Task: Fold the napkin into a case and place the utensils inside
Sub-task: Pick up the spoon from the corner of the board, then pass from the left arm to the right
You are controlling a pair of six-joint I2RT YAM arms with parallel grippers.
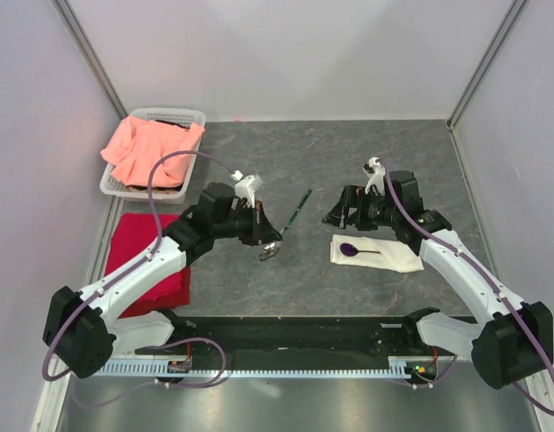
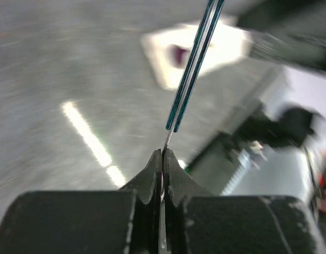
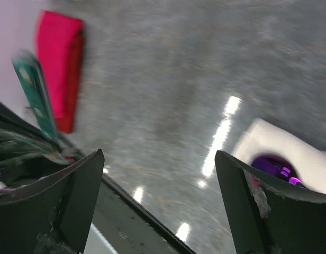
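Spoon [image 1: 298, 211] is pinched in the left end effector [image 1: 271, 246], the right end effector [image 3: 160, 180] is spread, and carriage into the case [image 1: 394, 258] is judged to be needed next.

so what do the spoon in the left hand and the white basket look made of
Spoon: bare metal at the bowl end, going by its bright silver glint; the dark handle looks glossy, probably plastic or a coating. Basket: white moulded plastic, judging by its rigid latticed walls.
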